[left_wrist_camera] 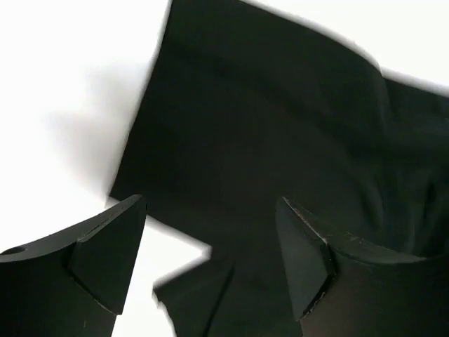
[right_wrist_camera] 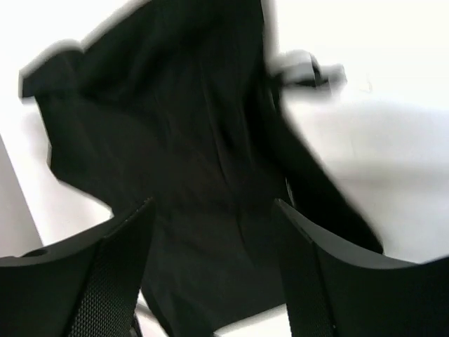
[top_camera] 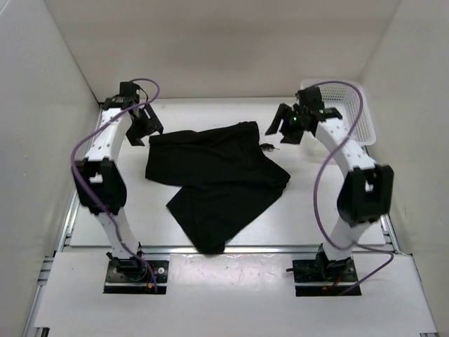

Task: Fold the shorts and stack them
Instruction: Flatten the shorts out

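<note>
1. Black cloth first: the shorts lie in the middle of the table, between my two arms. One panel runs left to right at the far side, and a second slants out toward the near edge.
2. My left gripper hovers at the far-left corner of the cloth. Its jaws are spread wide with nothing between them, and in its wrist view one of its fingers frames the panel's edge below.
3. My right gripper hovers by the far-right corner, also wide and empty. Its wrist view shows cloth beneath, though blurred.
4. The far panel's long axis runs from one gripper to the other, so each arm has its own corner about equally close. The slanting panel points toward the bases, and neither hand is clearly nearer to it. I judge that loose panel is what needs bringing in next.
5. A white basket sits in the far-right corner behind the right arm, apart from the cloth.
6. A small dark item lies just beside the cloth's right edge, too small to identify. I'd keep the right fingers off it.
</note>
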You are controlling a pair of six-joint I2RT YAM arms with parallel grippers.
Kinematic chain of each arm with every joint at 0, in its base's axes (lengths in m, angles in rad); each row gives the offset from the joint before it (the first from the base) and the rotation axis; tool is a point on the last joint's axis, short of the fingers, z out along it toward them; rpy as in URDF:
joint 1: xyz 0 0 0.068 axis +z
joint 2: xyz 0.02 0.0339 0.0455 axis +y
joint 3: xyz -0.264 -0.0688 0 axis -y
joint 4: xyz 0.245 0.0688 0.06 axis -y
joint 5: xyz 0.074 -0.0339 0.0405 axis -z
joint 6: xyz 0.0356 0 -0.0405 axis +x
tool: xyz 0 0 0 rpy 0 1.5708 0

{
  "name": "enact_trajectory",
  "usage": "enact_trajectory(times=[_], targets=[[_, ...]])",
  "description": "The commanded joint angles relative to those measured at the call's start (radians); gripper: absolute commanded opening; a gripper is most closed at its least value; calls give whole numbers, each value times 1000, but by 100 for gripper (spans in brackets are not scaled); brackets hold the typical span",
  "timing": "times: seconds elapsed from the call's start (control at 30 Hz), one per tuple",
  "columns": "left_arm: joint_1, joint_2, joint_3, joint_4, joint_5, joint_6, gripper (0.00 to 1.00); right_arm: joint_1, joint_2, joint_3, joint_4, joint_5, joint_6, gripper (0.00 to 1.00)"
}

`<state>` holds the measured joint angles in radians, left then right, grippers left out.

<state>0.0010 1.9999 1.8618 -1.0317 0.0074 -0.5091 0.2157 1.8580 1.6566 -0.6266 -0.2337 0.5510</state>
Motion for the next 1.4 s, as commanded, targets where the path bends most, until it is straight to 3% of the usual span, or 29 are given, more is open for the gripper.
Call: enact_trajectory(times=[0.0,0.13,0.2,0.23,0.27,0.33,0.43,0.47,0.5,0.6,0.7,0.8,0.83,0.87,0.93,0.97,1.0,1.03,1.33,1.37], targets=[[-51,-231,-192,42,0,11,84,5,-202,-199,27,83,-49,73],[-73,-279,-306,85,-27,13,74,14,-307,-389,27,102,-75,73],[-82,-239,-306,85,-47,23,60,23,-307,-449,27,114,-76,71],[-82,-224,-291,85,-47,23,46,24,-307,-458,27,114,-86,70],[-82,-211,-277,85,-47,23,41,33,-298,-468,18,129,-86,70],[-82,-202,-289,73,-47,23,40,33,-286,-501,18,140,-86,75],[-82,-211,-375,73,12,14,59,33,-228,-517,41,158,-86,76],[-82,-211,-404,73,38,14,82,33,-214,-517,50,171,-86,76],[-94,-211,-430,73,80,14,90,33,-198,-506,50,183,-86,76],[-124,-195,-513,93,65,0,96,33,-140,-494,62,192,-86,76],[-124,-139,-539,145,51,-22,92,24,-83,-494,96,192,-60,71],[-102,-57,-503,154,51,-22,82,14,-36,-497,128,171,-39,51],[-102,-15,-486,154,51,-22,73,14,-36,-497,128,162,-39,42],[-102,8,-445,154,51,-22,67,14,-26,-486,128,162,-39,19],[-92,72,-405,154,51,-3,50,14,-48,-486,128,152,-29,3],[-79,88,-359,144,51,-3,26,14,-60,-486,128,152,-20,0],[-79,100,-337,144,65,-3,14,14,-87,-497,119,152,-20,0],[-64,112,-317,144,77,6,10,14,-103,-497,119,152,-8,0],[21,139,-112,4,-10,76,10,50,-364,-765,48,171,93,0],[33,126,-101,-8,-11,86,17,75,-396,-780,48,195,93,4]])
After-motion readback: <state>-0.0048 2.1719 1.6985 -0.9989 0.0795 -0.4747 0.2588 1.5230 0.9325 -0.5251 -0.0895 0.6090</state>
